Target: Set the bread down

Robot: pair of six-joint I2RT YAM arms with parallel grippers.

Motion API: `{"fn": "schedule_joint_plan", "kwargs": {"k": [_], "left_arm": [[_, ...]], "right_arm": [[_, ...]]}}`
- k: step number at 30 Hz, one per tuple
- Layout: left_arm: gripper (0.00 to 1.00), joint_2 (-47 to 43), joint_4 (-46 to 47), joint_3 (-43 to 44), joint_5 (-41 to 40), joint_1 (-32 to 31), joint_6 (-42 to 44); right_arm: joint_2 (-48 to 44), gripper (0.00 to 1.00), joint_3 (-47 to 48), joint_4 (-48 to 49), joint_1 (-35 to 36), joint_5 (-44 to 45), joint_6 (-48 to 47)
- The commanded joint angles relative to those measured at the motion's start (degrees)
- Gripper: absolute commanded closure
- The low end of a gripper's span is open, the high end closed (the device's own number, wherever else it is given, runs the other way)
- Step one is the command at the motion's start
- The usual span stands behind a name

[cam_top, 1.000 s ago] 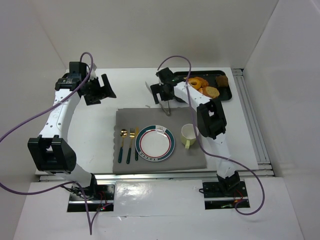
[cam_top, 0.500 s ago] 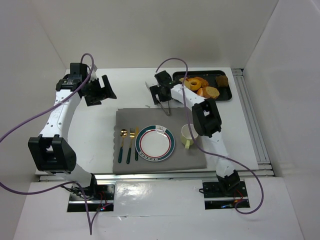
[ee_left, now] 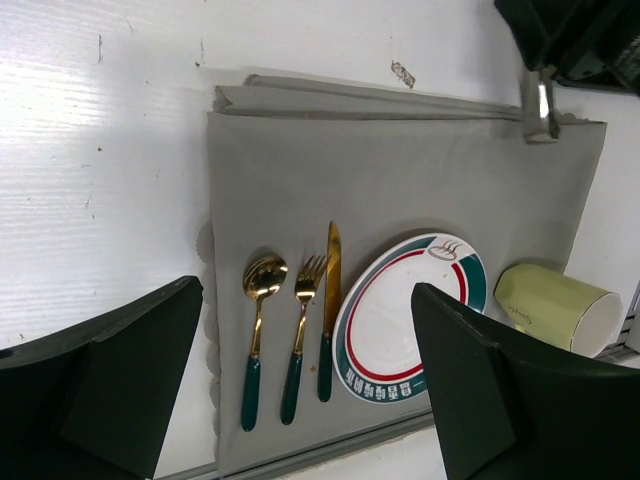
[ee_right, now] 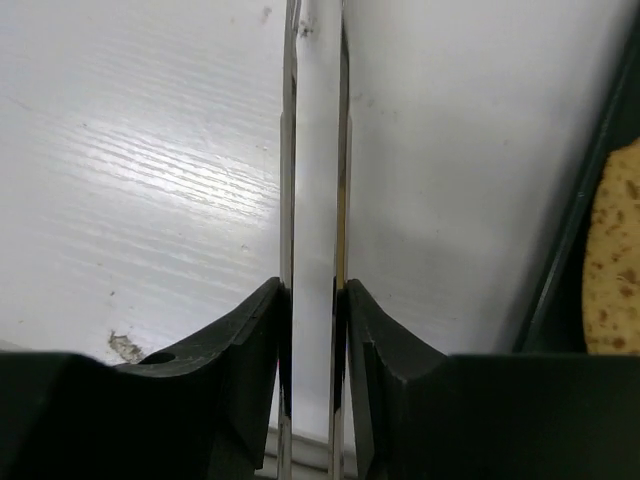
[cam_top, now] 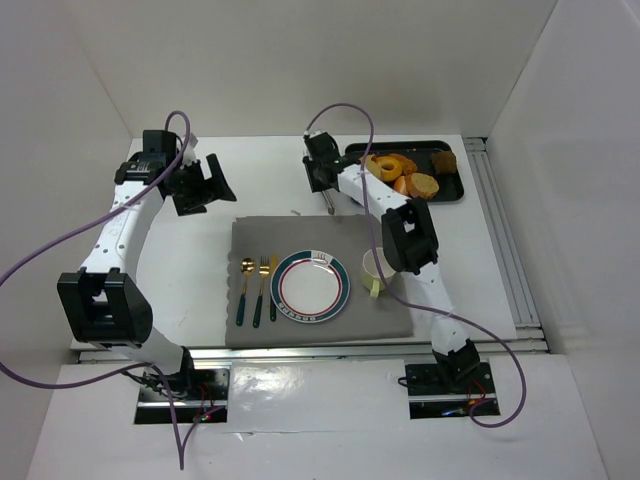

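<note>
Right wrist view shows the right claw (ee_right: 312,300) clamped on the tongs (ee_right: 288,150), their blades squeezed almost together. The bread (cam_top: 405,176) lies on the black tray (cam_top: 370,149), well apart from the plate (cam_top: 311,286). Pinched like this, the tongs may not spread around a piece, or may twist in the grip. The left claw (cam_top: 200,182) hangs open.

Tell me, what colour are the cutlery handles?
Dark green, under gold heads; the cutlery shows best in the left wrist view.

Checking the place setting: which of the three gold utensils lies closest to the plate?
The knife, right beside the plate rim; the fork and spoon lie further left.
</note>
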Motion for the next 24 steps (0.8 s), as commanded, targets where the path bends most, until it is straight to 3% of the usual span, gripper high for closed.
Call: {"fn": "schedule_joint_plan", "kwargs": {"k": [1,7,14,19,24], "left_arm": [[0.01,-3.0,0.9,0.5,1.2,0.4,0.7],[0.01,-3.0,1.4,-1.3,1.2,0.4,0.7],[0.01,-4.1,2.6,-2.4,2.8,0.4,0.1],[0.01,-3.5,2.6,-2.4,3.4,0.4,0.1],[0.01,-2.4,2.6,-2.4,3.9,0.4,0.1]], "right_arm": [[-11.0,0.63,3.9,2.1,0.3,1.8,0.5],[-24.7,0.63,-4.0,-3.7,-5.7,-0.4,3.0],[-41.9,0.63,-23.2,-10.1,-18.8,-6.2,6.2],[-45.0,0.63,-27.2,-16.4,-25.1,-7.5,6.2],[-45.5,0.60,-27.8,-19.8,-26.2,-10.2,5.7]]}}
